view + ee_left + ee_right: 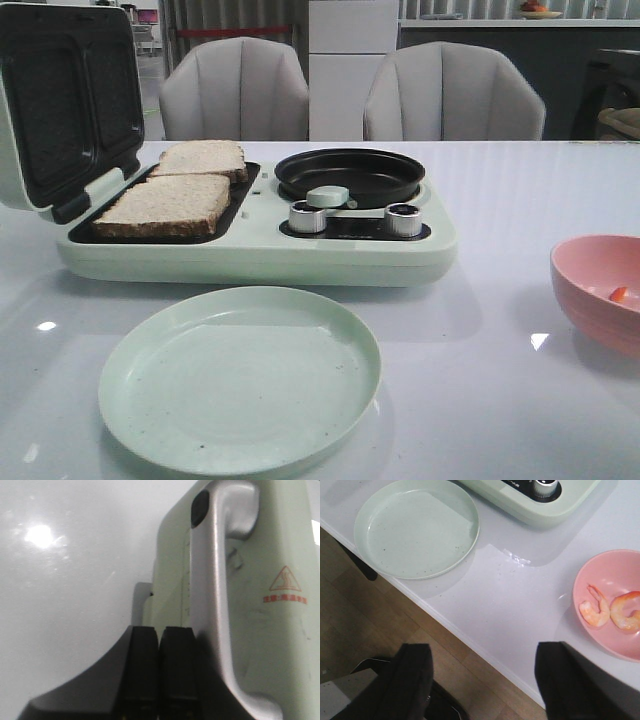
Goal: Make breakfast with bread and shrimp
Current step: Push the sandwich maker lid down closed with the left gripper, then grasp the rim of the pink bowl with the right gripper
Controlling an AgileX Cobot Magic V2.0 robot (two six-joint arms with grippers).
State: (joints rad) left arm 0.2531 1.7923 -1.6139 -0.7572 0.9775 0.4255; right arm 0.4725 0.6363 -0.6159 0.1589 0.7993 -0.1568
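Observation:
Two slices of bread (170,203) (203,158) lie side by side on the open sandwich plate of a pale green breakfast maker (260,255). Its lid (65,95) stands open at the left. Two shrimp (595,611) (626,612) lie in a pink bowl (607,580) at the table's right edge; one shrimp shows in the front view (619,294). My left gripper (159,672) is nearly shut, at the lid's silver handle (220,605). My right gripper (482,680) is open and empty, over the table's front edge, near the bowl. Neither gripper shows in the front view.
A pale green plate (240,375) sits in front of the appliance, also in the right wrist view (415,527). A black round pan (350,175) and two silver knobs (308,216) (403,220) are on the appliance's right half. Two chairs stand behind the table.

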